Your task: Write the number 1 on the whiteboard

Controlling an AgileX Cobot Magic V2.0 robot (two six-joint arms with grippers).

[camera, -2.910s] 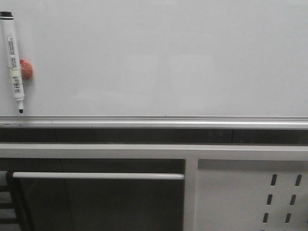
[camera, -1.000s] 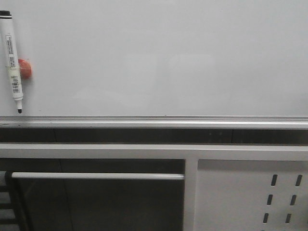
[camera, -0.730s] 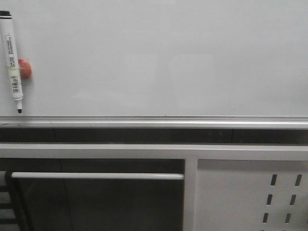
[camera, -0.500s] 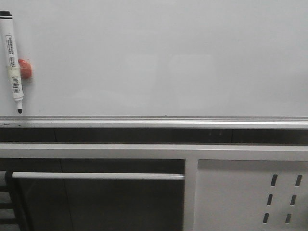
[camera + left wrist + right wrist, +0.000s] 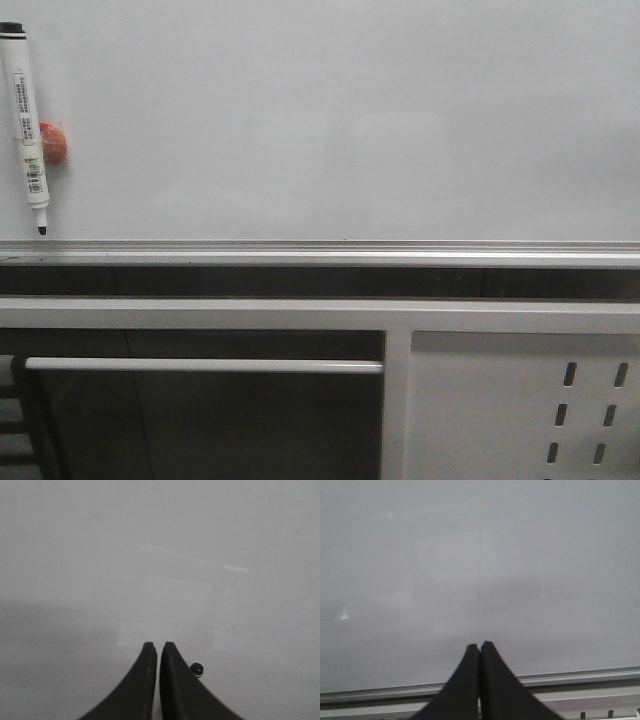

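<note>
Item 1, left pincer (image 5: 158,647): I am seeing its two black fingers (image 5: 142,680) pressed almost together with only a hairline slit between them, gripping nothing. A small black round thing (image 5: 197,668) is sitting just beside one finger; I cannot tell what it is.

Item 2, right pincer (image 5: 480,646): its two fingers are meeting at the tips, closed and empty, pointing at the board above the rail.

Change since the earlier frames: in the front view I am finding next to none. The marker (image 5: 27,125) is hanging at the same far-left spot, perhaps a touch more upright than at the start.

Count: one whiteboard (image 5: 350,120), filling both wrist views and the upper front view; one marker, tip down, lying against one red magnet (image 5: 53,142); one silver rail (image 5: 320,250) along the board's lower edge; one perforated panel (image 5: 480,410) lower right; one white bar (image 5: 200,366) lower left.

Edges and room: the board is running bare from the marker to the right edge. A faint thin vertical line (image 5: 479,580) is showing in the right wrist view; mark or reflection, I cannot tell.
</note>
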